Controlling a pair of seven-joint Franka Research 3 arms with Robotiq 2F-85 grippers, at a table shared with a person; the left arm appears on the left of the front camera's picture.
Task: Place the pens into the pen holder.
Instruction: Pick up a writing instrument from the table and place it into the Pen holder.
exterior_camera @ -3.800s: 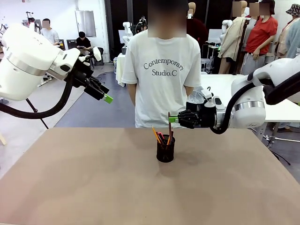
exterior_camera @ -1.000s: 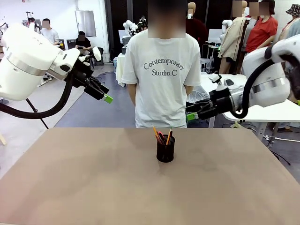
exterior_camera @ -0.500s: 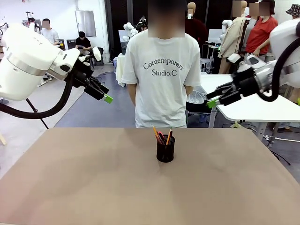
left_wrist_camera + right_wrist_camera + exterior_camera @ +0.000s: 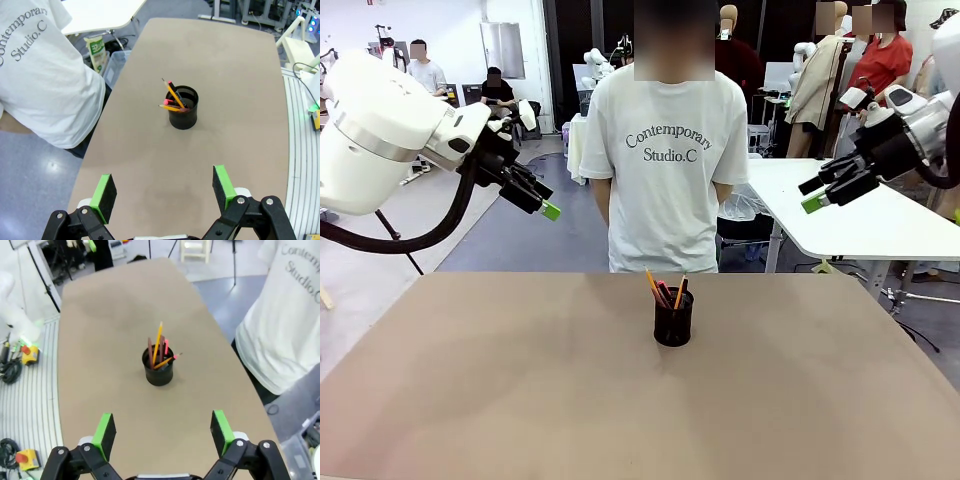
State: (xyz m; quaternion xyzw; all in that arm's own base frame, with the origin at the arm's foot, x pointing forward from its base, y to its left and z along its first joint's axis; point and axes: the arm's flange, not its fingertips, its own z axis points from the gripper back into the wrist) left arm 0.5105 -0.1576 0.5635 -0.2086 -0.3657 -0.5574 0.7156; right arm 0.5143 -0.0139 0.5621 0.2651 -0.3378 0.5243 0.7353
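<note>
The black mesh pen holder point(image 4: 673, 323) stands upright near the middle of the brown table point(image 4: 520, 400), with the pens point(image 4: 664, 290) sticking out of its top: orange-yellow pencils, a dark one and a pink-ended one. The left wrist view looks down on the pen holder point(image 4: 183, 108) and pens point(image 4: 173, 97), as does the right wrist view, with the holder point(image 4: 159, 371) and pens point(image 4: 159, 350). My left gripper point(image 4: 546, 208) hangs open high at the left, empty, pads wide apart point(image 4: 162, 192). My right gripper point(image 4: 817, 195) is open and empty, high at the right point(image 4: 162, 432).
A person in a white T-shirt point(image 4: 665, 150) stands at the table's far edge, right behind the holder, arms behind the back. A white table point(image 4: 860, 215) stands beyond at the right. Brown tabletop spreads all around the holder.
My right gripper has drawn back from just above the holder, rising up and to the right, empty. One more pen stands in the holder than in the oldest frame. The left arm has stayed still.
</note>
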